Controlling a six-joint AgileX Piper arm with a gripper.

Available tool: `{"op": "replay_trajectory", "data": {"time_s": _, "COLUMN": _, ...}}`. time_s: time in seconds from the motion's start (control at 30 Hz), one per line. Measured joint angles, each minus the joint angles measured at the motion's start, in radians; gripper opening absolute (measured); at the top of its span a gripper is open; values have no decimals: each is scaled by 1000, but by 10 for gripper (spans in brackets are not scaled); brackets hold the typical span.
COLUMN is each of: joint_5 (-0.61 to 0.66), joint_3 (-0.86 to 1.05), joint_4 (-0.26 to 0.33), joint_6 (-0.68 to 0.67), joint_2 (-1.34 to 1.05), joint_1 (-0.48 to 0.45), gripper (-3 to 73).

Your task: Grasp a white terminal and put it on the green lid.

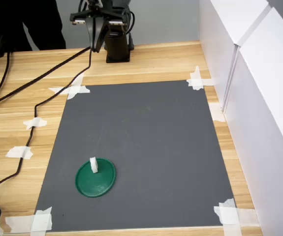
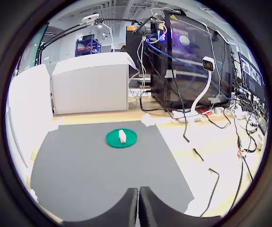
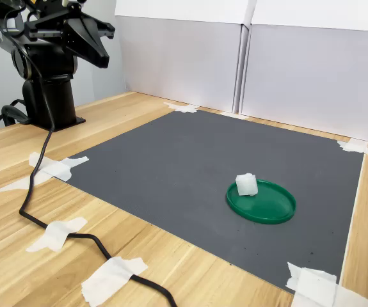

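Jaws pressed together with nothing between them: in the wrist view the two dark tips meet along a thin seam, and the gripper (image 2: 138, 203) holds nothing. Arm sits folded up over its base at the back of the worktop (image 1: 156, 59), well apart from the task things.

Near to far, standing at the front edge in the first exterior view:
- Tape pieces (image 1: 35, 221) pin the grey mat (image 1: 146, 132) at its corners.
- Green lid (image 1: 96, 178) lies flat on the mat, near the first exterior view's lower left corner.
- White terminal (image 1: 94, 165) stands on the lid, touching it, close to the rim on the far side rather than centred. Second exterior view agrees: terminal (image 3: 247, 184) at the edge of the lid (image 3: 262, 201).
- Black cable (image 1: 47, 93) runs across the wood beside the mat.
- White panels (image 1: 249, 73) wall off the first exterior view's right.

Contents: lid holds the one terminal, nothing else. Placement looks done, in my judgement.

Risks: terminal is small, upright and near the rim; a bump to the worktop or a tug on the cable could tip it off onto the mat.
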Motion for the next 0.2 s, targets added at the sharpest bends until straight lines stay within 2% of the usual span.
{"op": "replay_trajectory", "data": {"time_s": 0.2, "joint_5": -39, "joint_3": 39, "joint_4": -17, "joint_6": 5, "joint_2": -2, "joint_1": 0, "gripper": -16}}
